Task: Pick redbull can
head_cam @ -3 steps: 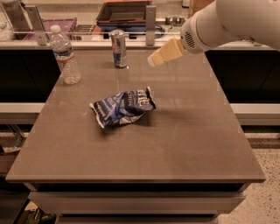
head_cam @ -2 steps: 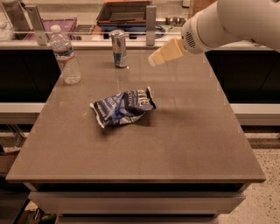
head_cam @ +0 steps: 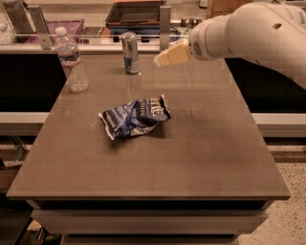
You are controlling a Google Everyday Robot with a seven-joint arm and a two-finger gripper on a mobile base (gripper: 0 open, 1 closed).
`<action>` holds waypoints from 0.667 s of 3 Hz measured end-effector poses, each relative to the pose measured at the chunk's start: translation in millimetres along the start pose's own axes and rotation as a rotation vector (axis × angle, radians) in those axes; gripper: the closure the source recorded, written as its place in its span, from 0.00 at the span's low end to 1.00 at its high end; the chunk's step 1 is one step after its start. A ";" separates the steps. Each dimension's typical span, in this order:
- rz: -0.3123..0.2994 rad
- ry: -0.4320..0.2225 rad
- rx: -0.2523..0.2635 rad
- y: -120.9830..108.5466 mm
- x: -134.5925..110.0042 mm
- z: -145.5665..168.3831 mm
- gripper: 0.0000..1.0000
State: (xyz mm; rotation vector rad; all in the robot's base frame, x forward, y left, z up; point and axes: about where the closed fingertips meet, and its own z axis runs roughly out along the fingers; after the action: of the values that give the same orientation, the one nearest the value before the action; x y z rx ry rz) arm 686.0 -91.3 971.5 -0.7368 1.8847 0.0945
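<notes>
The redbull can (head_cam: 129,52) stands upright at the far edge of the brown table (head_cam: 191,143), silver and blue with a silver top. My gripper (head_cam: 165,56) hangs above the table's far edge, a short way right of the can and apart from it. It holds nothing that I can see. The white arm (head_cam: 248,28) reaches in from the upper right.
A clear water bottle (head_cam: 71,60) with a white cap stands at the far left. A crumpled blue and white snack bag (head_cam: 135,117) lies near the table's middle. Behind the table runs a counter with a rail, posts and trays (head_cam: 134,14).
The gripper has moved a little to the left, closer to the can. The can, bottle and bag have not moved.
</notes>
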 end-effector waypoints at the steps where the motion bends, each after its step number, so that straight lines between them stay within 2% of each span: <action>1: -0.016 -0.100 -0.017 0.1 -19.3 16.3 0.00; 2: -0.014 -0.161 -0.072 6.1 -34.9 36.9 0.00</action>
State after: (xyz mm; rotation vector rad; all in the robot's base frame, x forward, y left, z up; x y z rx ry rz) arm 721.4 -56.5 983.8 -0.7680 1.7298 0.2076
